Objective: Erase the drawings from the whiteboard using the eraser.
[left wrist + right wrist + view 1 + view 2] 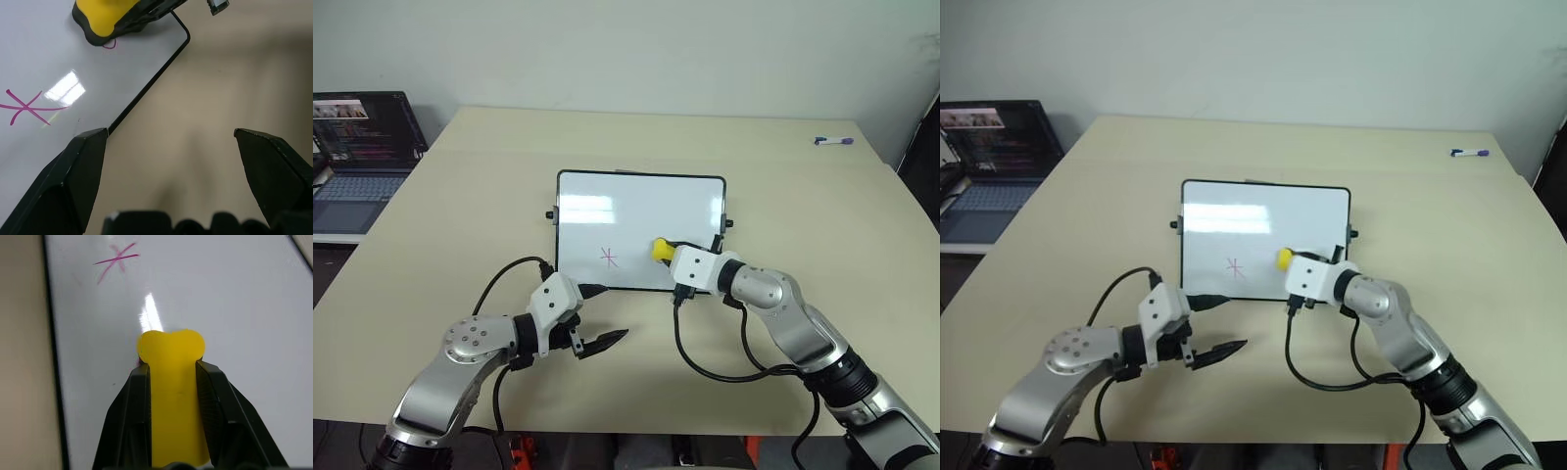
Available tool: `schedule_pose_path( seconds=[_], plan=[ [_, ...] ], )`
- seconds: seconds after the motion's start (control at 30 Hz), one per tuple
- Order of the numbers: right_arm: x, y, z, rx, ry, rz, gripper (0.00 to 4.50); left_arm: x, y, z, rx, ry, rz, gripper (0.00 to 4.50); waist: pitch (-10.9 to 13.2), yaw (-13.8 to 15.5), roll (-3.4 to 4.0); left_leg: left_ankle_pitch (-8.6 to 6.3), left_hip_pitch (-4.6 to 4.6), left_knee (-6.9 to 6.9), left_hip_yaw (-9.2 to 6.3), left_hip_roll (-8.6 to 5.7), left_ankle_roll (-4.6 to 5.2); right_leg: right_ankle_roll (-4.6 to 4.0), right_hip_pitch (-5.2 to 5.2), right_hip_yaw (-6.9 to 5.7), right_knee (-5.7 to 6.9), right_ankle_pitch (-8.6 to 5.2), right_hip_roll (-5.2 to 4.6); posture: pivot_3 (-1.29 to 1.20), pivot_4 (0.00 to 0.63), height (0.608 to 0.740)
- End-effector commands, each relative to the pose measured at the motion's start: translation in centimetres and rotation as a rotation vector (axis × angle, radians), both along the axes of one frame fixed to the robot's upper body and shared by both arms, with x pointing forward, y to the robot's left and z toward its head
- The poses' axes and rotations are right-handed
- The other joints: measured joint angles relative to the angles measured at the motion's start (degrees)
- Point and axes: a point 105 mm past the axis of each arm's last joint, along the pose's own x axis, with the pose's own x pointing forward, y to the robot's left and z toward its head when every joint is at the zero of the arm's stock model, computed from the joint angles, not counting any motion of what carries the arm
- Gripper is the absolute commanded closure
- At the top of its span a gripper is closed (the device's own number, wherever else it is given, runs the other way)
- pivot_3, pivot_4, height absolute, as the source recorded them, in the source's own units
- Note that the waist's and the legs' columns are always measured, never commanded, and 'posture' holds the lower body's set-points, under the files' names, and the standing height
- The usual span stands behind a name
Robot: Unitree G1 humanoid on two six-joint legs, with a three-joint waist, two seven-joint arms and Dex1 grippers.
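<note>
clamping the eraser (pixel 172 396) on the whiteboard (pixel 636 211), right gripper (pixel 172 382); left gripper (pixel 168 142) wide, its wrist view catching a mark (pixel 110 44).

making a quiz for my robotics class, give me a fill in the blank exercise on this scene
1. The right gripper is shut on the yellow ____.
2. The eraser rests on the ____.
3. The star mark on the whiteboard is drawn in ____.
4. The left gripper hovers with its fingers ____ beside the whiteboard's near edge.

Missing words: eraser; whiteboard; pink; open
</note>
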Motion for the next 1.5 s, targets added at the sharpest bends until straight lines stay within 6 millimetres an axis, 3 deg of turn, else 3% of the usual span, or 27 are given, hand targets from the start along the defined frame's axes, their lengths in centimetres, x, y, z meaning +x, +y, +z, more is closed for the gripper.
schedule_pose_path(
  seconds=[0.03,0.2,0.33,0.6,0.77,0.93,1.03,1.2,1.3,1.5],
  plan=[
    [0.0,-0.9,-1.8,-0.074,0.058,-0.031,3.53,0.1,0.2,0.2,0.005,-0.029,-0.008,0.00,-0.01,0.00,-0.01,0.00,0.03,0.00,0.00,0.01,0.00,0.00,0.01,0.00,0.01,0.00,0.01,0.00,0.150,0.740],
    [3.4,-2.6,1.3,0.002,-0.114,-0.212,3.53,0.3,0.2,-0.1,0.000,-0.030,-0.013,0.00,-0.01,-0.07,-0.02,0.05,0.03,0.04,0.04,0.02,0.04,0.05,0.01,0.03,0.02,0.02,0.01,0.00,0.150,0.740],
    [3.7,-3.0,1.3,0.011,-0.113,-0.236,3.53,0.2,0.1,-0.4,-0.005,-0.024,-0.014,0.00,-0.04,0.18,-0.07,0.17,0.03,0.05,0.04,0.00,0.12,0.15,0.00,0.04,0.02,0.10,0.00,0.00,0.150,0.740],
    [0.5,-1.4,-2.0,-0.070,0.071,-0.086,3.53,0.1,-0.1,-0.5,-0.012,-0.020,-0.011,0.00,-0.07,0.20,-0.10,0.17,0.02,0.03,0.03,0.01,0.13,0.11,0.02,0.02,0.00,0.08,-0.02,0.00,0.150,0.740],
    [1.5,-1.7,1.3,0.071,-0.004,-0.150,3.53,0.3,0.5,-0.3,-0.056,-0.001,0.039,0.00,-0.06,0.16,-0.09,0.17,0.02,0.03,0.04,0.02,0.13,0.13,0.00,0.02,0.00,0.08,-0.02,0.00,0.150,0.740],
    [-1.4,-0.4,3.0,0.365,0.251,-0.055,3.53,0.5,2.3,-0.2,-0.070,0.012,0.109,0.00,-0.02,0.17,-0.06,0.17,-0.09,-0.02,0.00,0.04,0.13,0.08,-0.07,-0.03,0.00,0.07,-0.01,0.00,0.150,0.740],
    [-3.8,-0.6,3.9,0.450,0.367,0.044,3.53,0.4,2.8,0.9,-0.113,0.001,0.128,0.00,-0.01,0.19,-0.04,0.10,-0.19,-0.07,-0.07,0.05,0.08,-0.14,-0.12,-0.09,-0.06,0.20,-0.02,0.00,0.150,0.740],
    [-5.6,-1.3,3.8,0.469,0.427,0.109,3.53,0.7,3.7,1.7,-0.130,-0.009,0.190,0.00,0.00,0.17,-0.04,0.05,-0.23,-0.08,-0.09,0.03,0.04,-0.11,-0.11,-0.11,-0.15,0.18,-0.04,0.00,0.150,0.740],
    [-6.4,-1.5,2.6,0.444,0.474,0.123,3.53,0.7,4.4,1.6,-0.116,-0.006,0.226,0.00,0.00,0.17,-0.04,0.05,-0.22,-0.09,-0.09,0.03,0.04,-0.08,-0.11,-0.11,-0.15,0.15,-0.03,0.00,0.150,0.740],
    [-6.3,-0.4,1.8,0.476,0.494,0.141,3.53,0.8,5.6,2.0,-0.109,-0.015,0.284,0.00,0.01,-0.04,-0.05,0.05,-0.19,-0.09,-0.07,0.06,0.03,0.10,-0.12,-0.10,-0.13,-0.02,-0.01,0.00,0.150,0.740]
  ],
)
